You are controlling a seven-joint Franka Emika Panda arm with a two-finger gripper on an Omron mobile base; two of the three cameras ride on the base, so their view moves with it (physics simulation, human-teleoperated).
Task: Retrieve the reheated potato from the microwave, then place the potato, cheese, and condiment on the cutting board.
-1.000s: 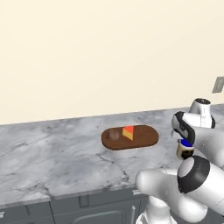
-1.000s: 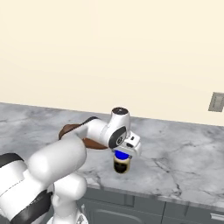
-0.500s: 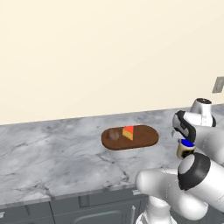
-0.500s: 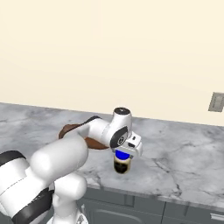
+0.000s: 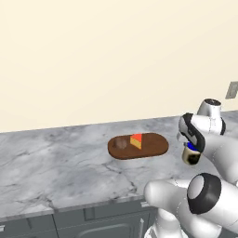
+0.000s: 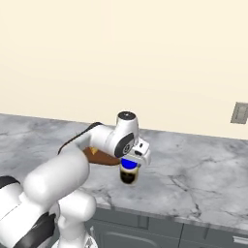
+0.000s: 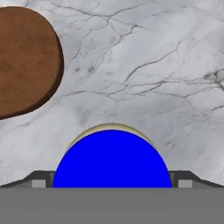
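The gripper (image 6: 130, 170) hangs straight over the condiment bottle (image 6: 128, 173), and that is the relation everything turns on: the bottle hangs upright above the marble counter (image 5: 60, 162), its long axis running up toward the hand, with the round blue cap (image 7: 112, 159) directly beneath the palm and close to it. In the hand view the cap sits dead centre between the two dark fingertips (image 7: 38, 180), which are closed in against either side of it. They flank the cap and press on it, so I take the bottle to be held, clear of the counter.

The cutting board (image 5: 153, 146) lies to one side of the gripper, near but apart from the bottle, with bare counter between them. In the left base view it is off to the arm's left; in the hand view only one rounded end (image 7: 26, 61) shows, ahead and to the left of the fingertips. The potato (image 5: 121, 143) and the cheese wedge (image 5: 136, 141) are already on the board, side by side toward the end farther from the gripper.

So my judgement is that the condiment is the last piece. The hand needs only to carry it sideways to the board's near, bare end.
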